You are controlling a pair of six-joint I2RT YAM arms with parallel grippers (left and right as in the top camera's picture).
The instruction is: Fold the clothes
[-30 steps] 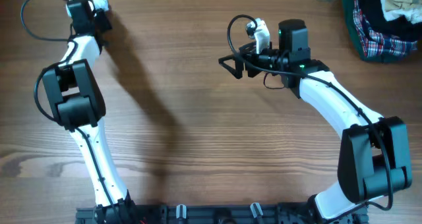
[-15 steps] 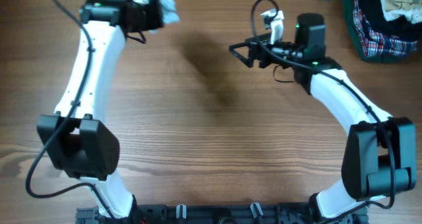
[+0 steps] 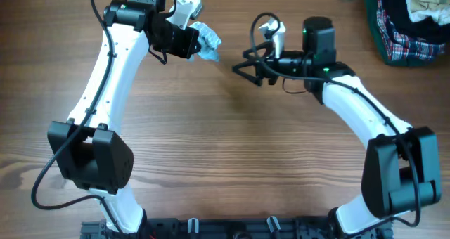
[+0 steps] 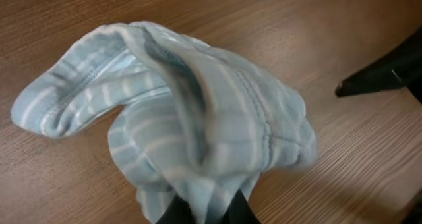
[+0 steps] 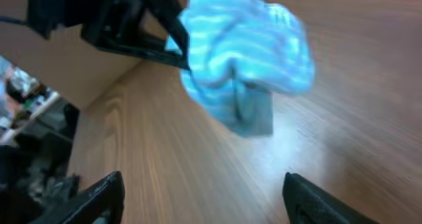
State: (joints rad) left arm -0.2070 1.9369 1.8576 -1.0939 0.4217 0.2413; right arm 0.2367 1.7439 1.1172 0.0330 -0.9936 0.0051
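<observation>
Left gripper (image 3: pixel 194 42) is clamped on a bunched pinch of the pale blue striped garment (image 4: pixel 198 118), holding it crumpled well above the table (image 3: pixel 225 169) at the far middle, no edge spread out. Right gripper (image 3: pixel 244 65) sits near it, jaws wide apart and empty, pointed at the cloth. My call: the right should take a free hem or corner away from the left's pinch, not the wad, then both pull apart gently and lay it flat before folding; thin fabric may slip or twist.
</observation>
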